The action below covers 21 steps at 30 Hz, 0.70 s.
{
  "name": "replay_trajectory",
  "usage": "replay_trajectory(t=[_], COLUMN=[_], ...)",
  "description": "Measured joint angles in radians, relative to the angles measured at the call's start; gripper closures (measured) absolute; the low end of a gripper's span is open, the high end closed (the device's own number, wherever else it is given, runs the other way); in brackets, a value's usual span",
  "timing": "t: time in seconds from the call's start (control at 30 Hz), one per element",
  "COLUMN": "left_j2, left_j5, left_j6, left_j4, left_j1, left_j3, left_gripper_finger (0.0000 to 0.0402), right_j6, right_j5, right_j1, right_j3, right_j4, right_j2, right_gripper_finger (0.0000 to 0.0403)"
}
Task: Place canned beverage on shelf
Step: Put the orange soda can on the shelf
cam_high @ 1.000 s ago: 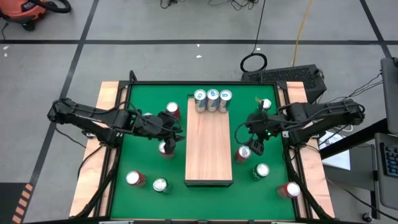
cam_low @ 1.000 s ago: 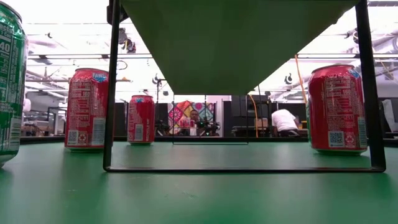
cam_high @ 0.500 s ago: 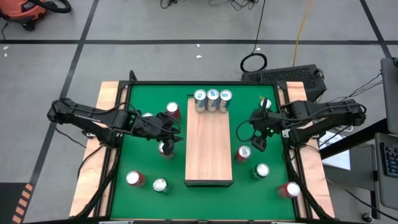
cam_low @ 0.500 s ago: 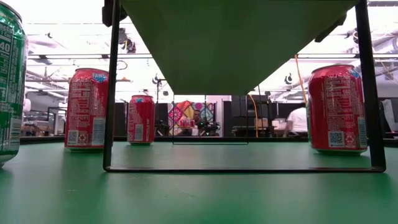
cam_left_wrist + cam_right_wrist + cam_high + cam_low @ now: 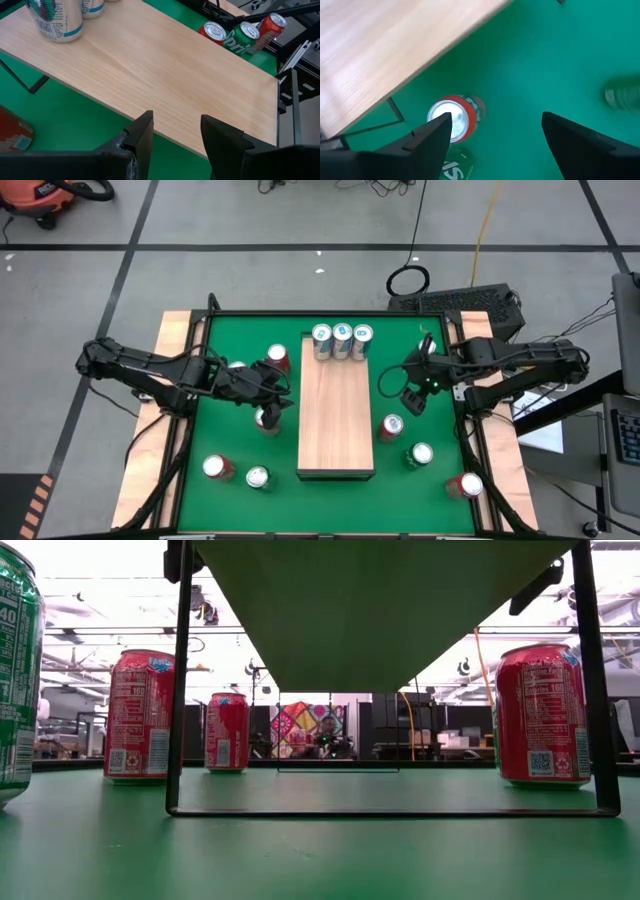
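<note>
The shelf [image 5: 336, 418] stands lengthwise in the middle of the green table [image 5: 230, 450], with three silver cans [image 5: 341, 341] in a row at its far end. Off the shelf stand nine more cans: five left of it, among them a red can [image 5: 266, 419] just below the left gripper [image 5: 281, 392], and four right of it, with a red can [image 5: 391, 426] nearest the right gripper [image 5: 408, 397]. Both grippers hang with fingers apart, holding nothing, on either side of the shelf.

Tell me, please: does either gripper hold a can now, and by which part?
Nothing is held. The left gripper is open and empty beside the shelf; the right gripper is open above a red can.
</note>
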Motion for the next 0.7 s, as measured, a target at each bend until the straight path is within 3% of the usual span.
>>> replay_trajectory(t=[0.23, 0.57, 0.7], left_j2=[0.000, 0.000, 0.000], left_j5=[-0.001, -0.007, -0.007], left_j6=[-0.024, 0.000, 0.000], left_j4=[-0.001, -0.002, -0.002], left_j1=[-0.003, -0.002, -0.002], left_j3=[0.000, -0.001, -0.001], left_gripper_finger=[0.0238, 0.0238, 0.0238], right_j6=[-0.029, -0.200, -0.224], right_j5=[-0.003, -0.036, -0.100], right_j1=[0.027, 0.124, 0.139], right_j3=[0.000, 0.000, -0.001], right_j4=[0.071, 0.107, 0.142], right_j2=[0.025, 0.143, 0.184], right_gripper_finger=[0.0101, 0.0088, 0.0080])
